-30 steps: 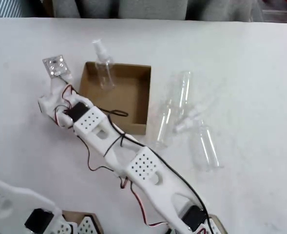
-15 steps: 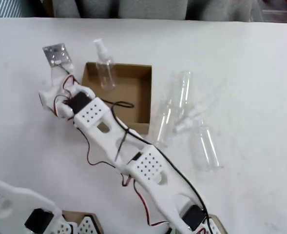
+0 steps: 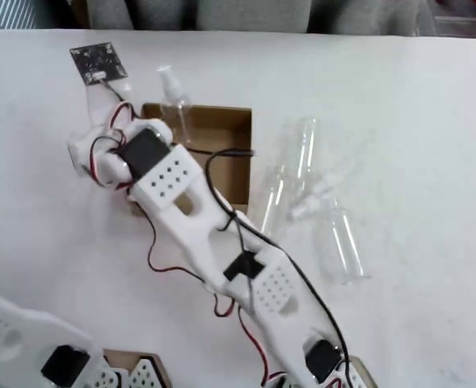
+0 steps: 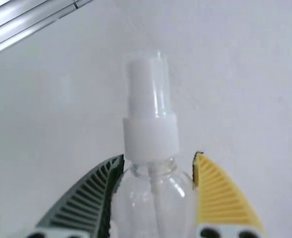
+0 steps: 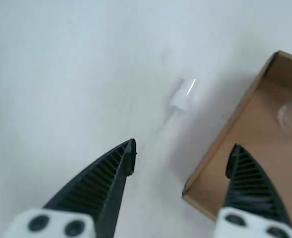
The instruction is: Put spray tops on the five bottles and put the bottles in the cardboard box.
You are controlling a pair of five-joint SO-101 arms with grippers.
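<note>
Up the table goes my right arm [image 3: 181,190]: across the last second its wrist pushes from beside the cardboard box [image 3: 231,137] toward the far edge, and in the high view the forearm now crosses the box's near-left corner. Nothing else shifts. The capped bottle [image 3: 174,101] standing in the box's far-left corner keeps its place, as does the cluster of clear bottles [image 3: 306,149] lying on the table [image 3: 415,105] to the right of the box. Whether any of those carries a top, I cannot tell from the high view

From the right wrist I see the right gripper [image 5: 183,147] hanging with its jaws spread wide and nothing between them, above bare table just outside the box wall. A loose spray top [image 5: 184,94] lies on the table ahead of the jaws, near the box but apart from it. I read the swing as a line-up on that top, the next piece to collect

My left gripper [image 4: 158,156] has its jaws closed on the shoulders of a held bottle [image 4: 153,198], upright in the grip, with a white sprayer [image 4: 149,129] seated on its neck. I judge that one ready for the box, so one bottle is boxed, one is in hand, and the rest wait on the table
</note>
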